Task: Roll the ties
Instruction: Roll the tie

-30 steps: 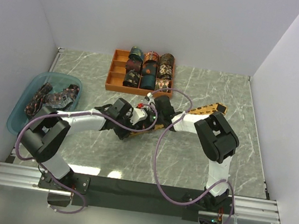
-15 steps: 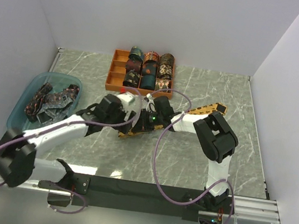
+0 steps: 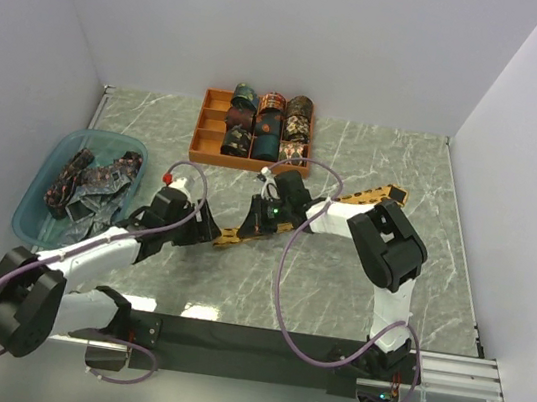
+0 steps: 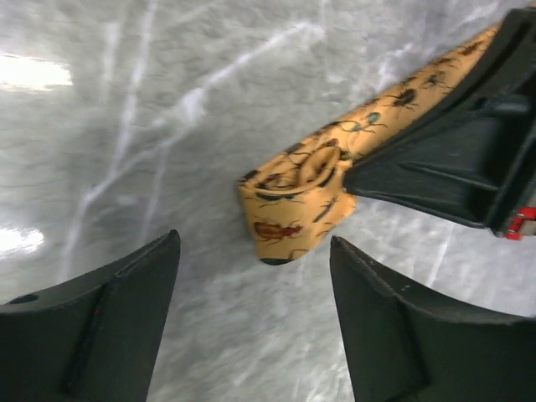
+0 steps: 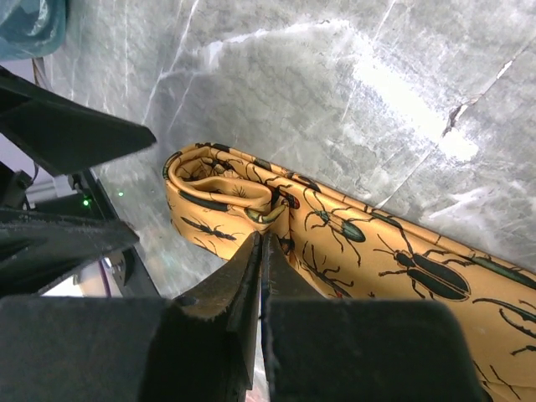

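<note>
Gold tie (image 3: 370, 195) lies stretched diagonally across the surface (image 3: 337, 282), its left end curled into a small loop. Right pincer (image 5: 260, 251) is pressed together, tips down on the tie right at that curl. Left pincer (image 4: 255, 251) is spread wide just beside the curled end, not touching.

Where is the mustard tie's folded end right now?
In the top view the mustard tie's folded end lies near the middle of the table, between the open left gripper and the shut right gripper.

Gold bug-print tie (image 5: 402, 268) — lying flat, 1 end part-rolled.
</note>
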`<state>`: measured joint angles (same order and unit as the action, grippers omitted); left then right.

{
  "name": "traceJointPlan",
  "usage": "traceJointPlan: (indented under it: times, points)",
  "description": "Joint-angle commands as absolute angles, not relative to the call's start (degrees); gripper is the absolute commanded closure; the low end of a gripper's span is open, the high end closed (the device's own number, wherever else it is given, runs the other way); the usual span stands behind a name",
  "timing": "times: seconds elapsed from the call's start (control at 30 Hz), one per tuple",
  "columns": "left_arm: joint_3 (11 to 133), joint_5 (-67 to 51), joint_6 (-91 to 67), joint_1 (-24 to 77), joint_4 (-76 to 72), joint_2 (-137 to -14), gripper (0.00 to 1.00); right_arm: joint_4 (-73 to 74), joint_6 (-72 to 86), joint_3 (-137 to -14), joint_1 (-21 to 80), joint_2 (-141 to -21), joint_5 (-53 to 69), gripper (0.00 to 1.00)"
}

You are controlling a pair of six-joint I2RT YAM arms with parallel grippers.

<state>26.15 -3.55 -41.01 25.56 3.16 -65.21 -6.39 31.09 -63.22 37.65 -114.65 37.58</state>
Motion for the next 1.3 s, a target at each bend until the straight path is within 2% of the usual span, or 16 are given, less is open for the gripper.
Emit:
traceJointPlan:
  times: [0.0,0.37,0.6,0.93,1.07,1.27]
  points:
    - [25.14,-8.00,-46.14,25.31,-6.41,-66.18,0.24,-3.17,28.48,-65.47,38.23,-116.36,37.18,0.95]
    - [24.35,-10.46,-47.02,25.31,-10.11,-71.89,0.32,-1.06,27.33,-67.76,38.32,-117.42,37.18,0.94]
    - [24.87,-10.20,-48.25,25.31,-10.63,-74.53,0.41,-0.44,26.54,-69.25,38.41,-118.30,36.91,0.94]
    - [25.23,-10.73,-49.57,25.31,-12.21,-78.57,0.45,2.19,25.23,-71.37,38.41,-119.00,35.95,0.94]
    - [25.58,-10.46,-49.66,25.31,-12.04,-79.28,0.51,2.90,25.14,-71.72,38.50,-119.00,35.60,0.93]
    - [25.84,-9.41,-49.57,25.31,-10.81,-79.28,0.72,7.72,23.12,-73.21,38.76,-115.24,31.65,0.89]
